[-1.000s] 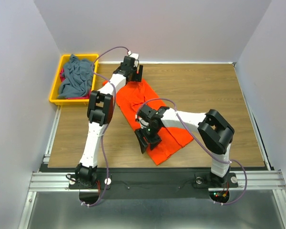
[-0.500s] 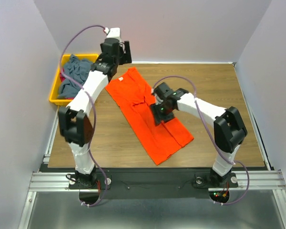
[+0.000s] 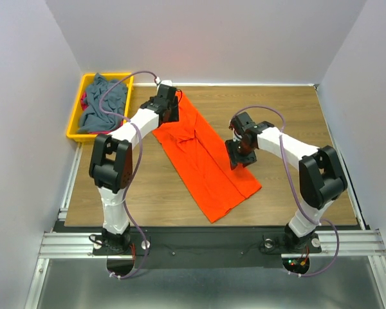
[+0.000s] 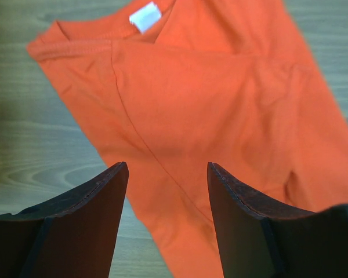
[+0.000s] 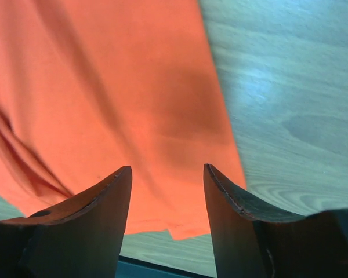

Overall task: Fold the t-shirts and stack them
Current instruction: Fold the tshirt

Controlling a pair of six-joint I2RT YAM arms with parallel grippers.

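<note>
The orange t-shirt (image 3: 209, 161) lies as a long strip slanting across the bench (image 3: 289, 116), its hem end nearest my bases. My right gripper (image 5: 167, 169) hangs over its right edge, jaws apart and holding nothing. My left gripper (image 4: 167, 168) hangs empty, jaws apart, over the collar end, short of the white label (image 4: 145, 16). I judge the next fold runs end to end, so I should pinch every layer at matching corners and keep the edges aligned. The wood looks smooth, so cloth may slide. Farther off, the yellow bin (image 3: 74, 129) holds the grey-blue t-shirt (image 3: 103, 103), and plain pale walls close the space in.
</note>
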